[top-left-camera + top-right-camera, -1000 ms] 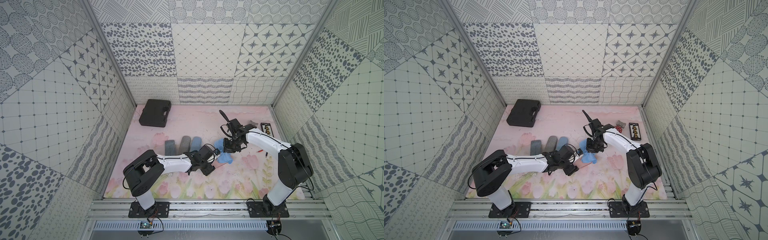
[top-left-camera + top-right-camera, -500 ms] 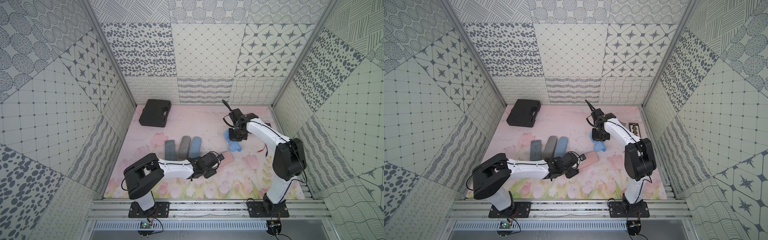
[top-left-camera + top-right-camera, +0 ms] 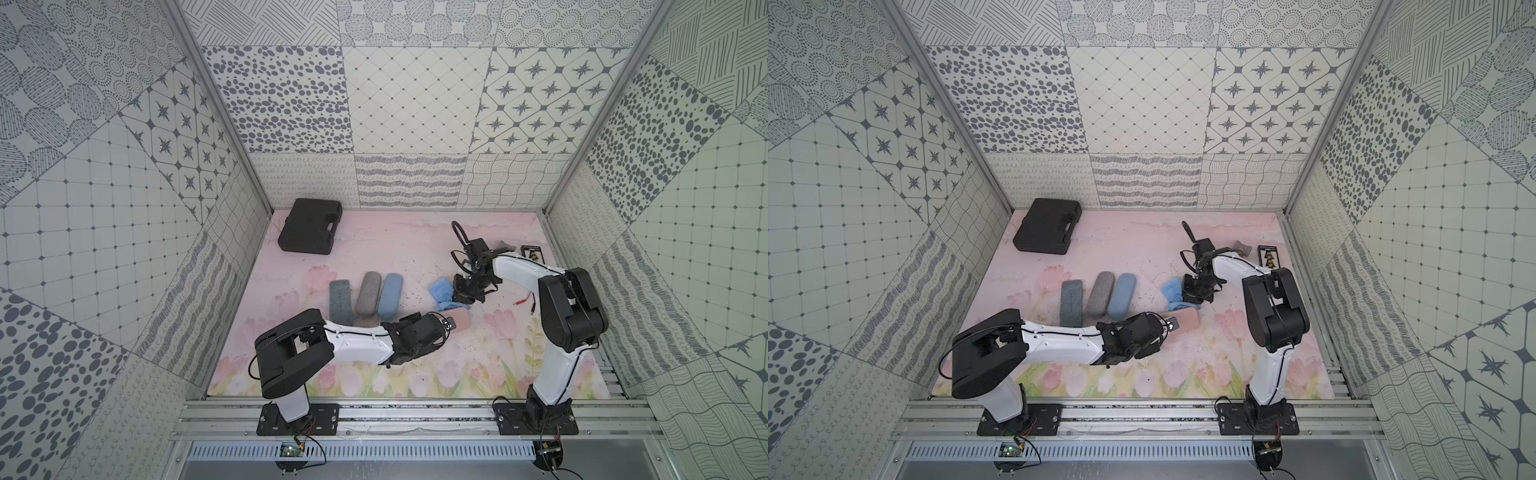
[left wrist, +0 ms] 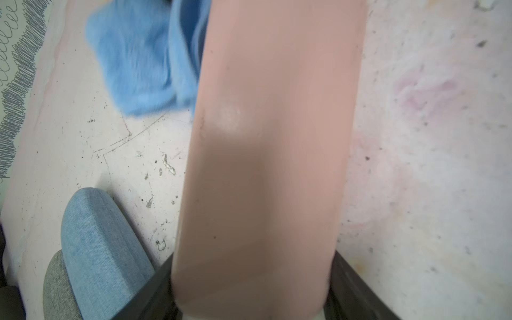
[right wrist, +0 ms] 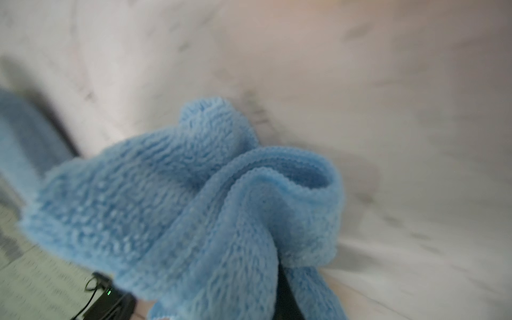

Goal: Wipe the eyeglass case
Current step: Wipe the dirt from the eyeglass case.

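Eyeglass case sits clamped in our left pincer. Our right pincer, gripping the blue cloth, has returned to it, so we resume wiping.

I note the pink eyeglass case runs past the left wrist view's edges; behind the blue cloth, the table is blurred.

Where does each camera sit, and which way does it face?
Both top views: high above the front, looking down at the mat; the robot shows whole, left hand, right hand.
Left wrist: looks along the pink case; its dark fingers show.
Right wrist: close on the blue cloth; a dark bit of its hand shows.
Shared: left wrist and top views show case and cloth.
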